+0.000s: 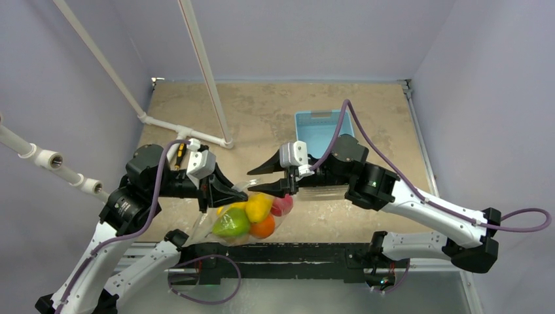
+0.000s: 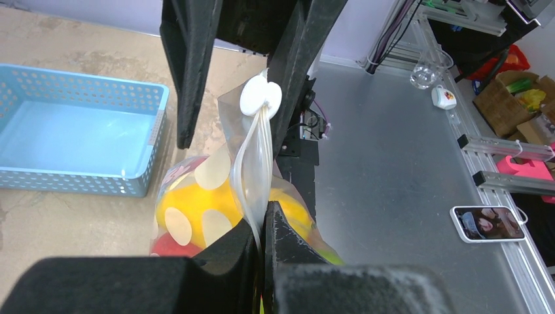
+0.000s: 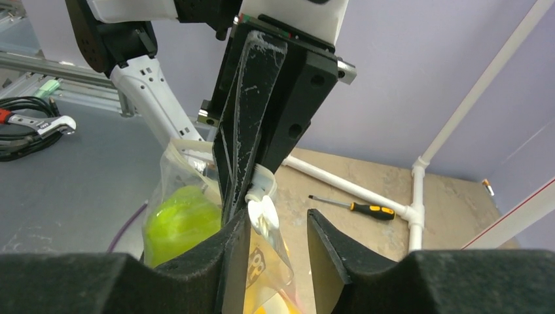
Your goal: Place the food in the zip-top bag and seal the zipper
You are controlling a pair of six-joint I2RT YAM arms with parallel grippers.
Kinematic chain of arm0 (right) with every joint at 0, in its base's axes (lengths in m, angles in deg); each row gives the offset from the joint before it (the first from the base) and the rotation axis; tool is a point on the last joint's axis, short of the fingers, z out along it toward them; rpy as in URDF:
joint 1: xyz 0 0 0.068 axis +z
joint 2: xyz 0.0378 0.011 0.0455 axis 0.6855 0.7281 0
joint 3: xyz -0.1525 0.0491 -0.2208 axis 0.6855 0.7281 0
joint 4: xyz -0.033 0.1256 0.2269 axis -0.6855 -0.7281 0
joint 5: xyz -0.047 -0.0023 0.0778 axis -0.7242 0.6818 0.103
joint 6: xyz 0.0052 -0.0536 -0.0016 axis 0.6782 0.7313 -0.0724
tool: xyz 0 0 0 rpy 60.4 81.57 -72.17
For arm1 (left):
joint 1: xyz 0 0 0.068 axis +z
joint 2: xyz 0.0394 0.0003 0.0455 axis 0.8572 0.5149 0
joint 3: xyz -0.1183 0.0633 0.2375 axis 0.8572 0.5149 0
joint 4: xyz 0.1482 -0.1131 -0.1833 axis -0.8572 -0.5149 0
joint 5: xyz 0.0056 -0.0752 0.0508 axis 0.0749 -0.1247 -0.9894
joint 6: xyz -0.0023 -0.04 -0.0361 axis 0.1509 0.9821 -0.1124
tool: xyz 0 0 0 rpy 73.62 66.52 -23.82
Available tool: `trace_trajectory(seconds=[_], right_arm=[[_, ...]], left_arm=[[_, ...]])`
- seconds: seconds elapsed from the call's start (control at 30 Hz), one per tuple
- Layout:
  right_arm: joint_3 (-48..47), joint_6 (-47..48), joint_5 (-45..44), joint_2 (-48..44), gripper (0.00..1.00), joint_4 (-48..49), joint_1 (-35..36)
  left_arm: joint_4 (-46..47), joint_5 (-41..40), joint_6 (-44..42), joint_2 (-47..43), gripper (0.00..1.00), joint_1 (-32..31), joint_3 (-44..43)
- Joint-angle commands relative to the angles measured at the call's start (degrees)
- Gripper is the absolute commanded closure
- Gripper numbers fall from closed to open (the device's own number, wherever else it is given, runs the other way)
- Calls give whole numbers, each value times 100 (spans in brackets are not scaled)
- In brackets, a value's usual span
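Observation:
The clear dotted zip-top bag (image 1: 243, 210) hangs near the table's front edge. Inside it is the food: a green fruit (image 1: 230, 224), a yellow one (image 1: 258, 206), an orange one (image 1: 263, 227) and a red one (image 1: 283, 205). My left gripper (image 1: 235, 191) is shut on the zipper strip (image 2: 252, 163) at the bag's mouth, as the left wrist view shows (image 2: 265, 219). My right gripper (image 1: 250, 182) is open. Its jaws straddle the bag's corner with the white slider (image 3: 262, 209), which lies close to one finger (image 3: 229, 261).
A light-blue basket (image 1: 321, 127) stands empty at the back right of the table. A screwdriver (image 1: 178, 156) lies by the white pipe frame (image 1: 183, 131) at the back left. The metal rail (image 1: 275, 252) runs below the bag. A phone (image 2: 487, 222) lies off the table.

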Motion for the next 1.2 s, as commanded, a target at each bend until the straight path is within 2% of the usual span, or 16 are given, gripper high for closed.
trace_trajectory(seconds=[0.0,0.13,0.4,0.67,0.77,0.87,1.0,1.17], right_arm=[[110,-30,132,-11,58,259,11],[187,-37,132,-38,59,438,18],[207,-67,167,-45,77,615,18],[225,-48,206,-68,92,778,18],[209,-58,248,-77,93,808,18],[208,-65,272,-85,84,801,18],[226,-5,328,-133,100,812,17],[317,50,361,-266,100,971,18]], left_arm=[[455,150,125,-82,100,-16,-260],[499,175,159,-90,100,-16,-277],[511,193,174,-73,100,-12,-268],[490,193,174,-73,100,-16,-261],[474,180,165,-79,100,-16,-251],[495,159,164,-82,100,-14,-251],[506,166,177,-61,100,-17,-235],[483,83,184,-30,100,-17,-227]])
